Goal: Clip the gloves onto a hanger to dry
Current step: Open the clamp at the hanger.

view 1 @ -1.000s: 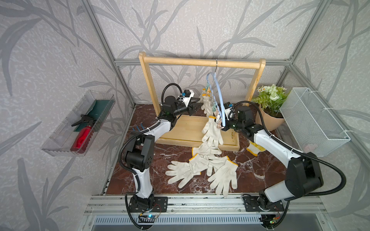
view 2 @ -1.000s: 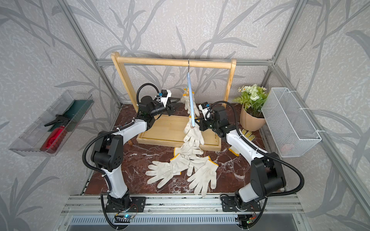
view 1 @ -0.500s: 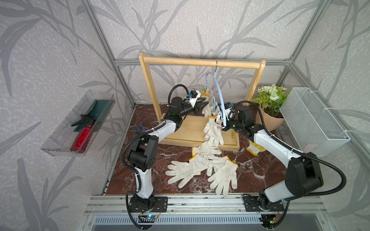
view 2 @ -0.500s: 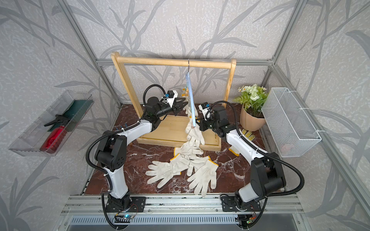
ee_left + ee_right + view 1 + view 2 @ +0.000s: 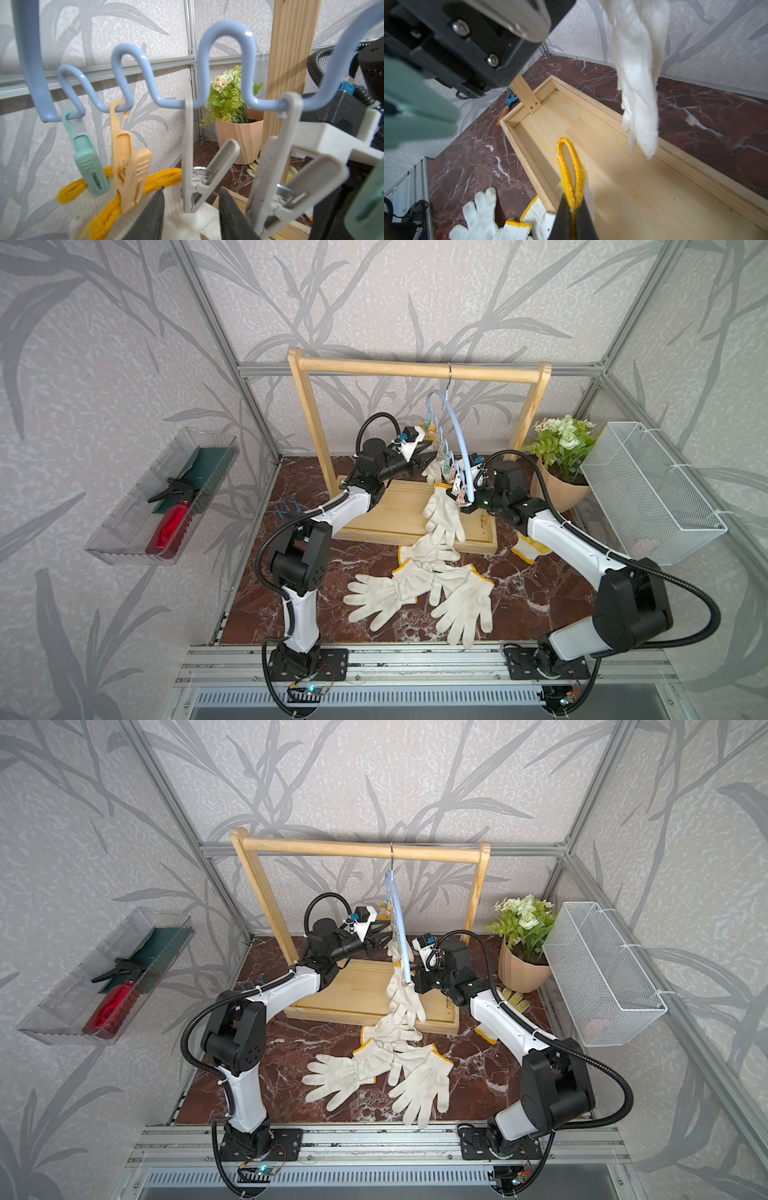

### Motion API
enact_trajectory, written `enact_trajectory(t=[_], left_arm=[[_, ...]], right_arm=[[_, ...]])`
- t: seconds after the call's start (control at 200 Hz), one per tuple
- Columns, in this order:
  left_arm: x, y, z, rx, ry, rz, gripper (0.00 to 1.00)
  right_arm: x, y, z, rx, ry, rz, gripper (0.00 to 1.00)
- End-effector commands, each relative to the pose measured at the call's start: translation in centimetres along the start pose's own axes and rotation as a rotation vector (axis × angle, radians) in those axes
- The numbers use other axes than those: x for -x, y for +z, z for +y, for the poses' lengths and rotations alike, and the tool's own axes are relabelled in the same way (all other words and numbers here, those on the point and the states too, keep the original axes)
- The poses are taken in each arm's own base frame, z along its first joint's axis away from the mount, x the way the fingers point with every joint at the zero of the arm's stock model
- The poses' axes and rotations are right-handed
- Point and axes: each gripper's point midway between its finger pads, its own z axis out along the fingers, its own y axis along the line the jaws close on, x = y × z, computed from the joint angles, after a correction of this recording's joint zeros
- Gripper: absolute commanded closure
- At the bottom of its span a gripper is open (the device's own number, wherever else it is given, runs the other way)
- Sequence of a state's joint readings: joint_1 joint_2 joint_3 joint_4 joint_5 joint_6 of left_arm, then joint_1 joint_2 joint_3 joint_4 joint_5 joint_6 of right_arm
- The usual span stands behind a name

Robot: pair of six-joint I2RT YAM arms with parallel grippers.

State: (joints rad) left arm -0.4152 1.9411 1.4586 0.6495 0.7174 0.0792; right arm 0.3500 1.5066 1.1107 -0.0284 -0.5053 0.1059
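A: Status on the hang job?

B: Partway. The hanger (image 5: pixel 226 28) hangs off the wooden rack (image 5: pixel 415 366), upper centre in both top views. In the left wrist view a mint clip (image 5: pixel 89 164) and an orange clip (image 5: pixel 128 172) each bite a yellow-trimmed cuff, so two look done.

A: Third one?

B: In hand: the right gripper (image 5: pixel 572 199) is pinched tight on the yellow cuff of the held glove (image 5: pixel 579 178), by the hanger's low end, mid-frame in both top views. The left gripper (image 5: pixel 191 199) has its jaws apart, straddling a grey clip (image 5: pixel 197 176) whose tip sits on white knit. Can't tell if that clip bites yet.

A: What's left?

B: Several gloves (image 5: pixel 440 585) lie in a loose overlapping pile on the marble tabletop (image 5: pixel 540 605), lower centre. The next grey clip (image 5: pixel 291 166) looks bare. I'd call it under half done.

A: Materials?

B: Gloves are soft, fuzzy off-white knit with ribbed yellow edging, limp. Hanger is a smooth, glossy blue bar bent into wavy loops. Clips are hard pastel plastic with ridged grips and metal spring rings. Rack is pale pine with a tray base.
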Motion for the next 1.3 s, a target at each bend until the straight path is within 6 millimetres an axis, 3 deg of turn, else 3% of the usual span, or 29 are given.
enact_trajectory(t=[0.0,0.44,1.3], left_arm=[[1.0,0.8,-0.2,-0.010,0.040,-0.018,0.55],[2.7,1.7,0.4,0.050,0.045,-0.041,0.55],[5.8,1.1,-0.2,0.058,0.067,-0.087,0.52]], right_arm=[[0.6,-0.8,0.6,0.003,-0.022,-0.023,1.00],[0.4,-0.8,0.7,0.007,-0.023,-0.024,1.00],[0.0,-0.5,0.7,0.017,-0.021,-0.026,1.00]])
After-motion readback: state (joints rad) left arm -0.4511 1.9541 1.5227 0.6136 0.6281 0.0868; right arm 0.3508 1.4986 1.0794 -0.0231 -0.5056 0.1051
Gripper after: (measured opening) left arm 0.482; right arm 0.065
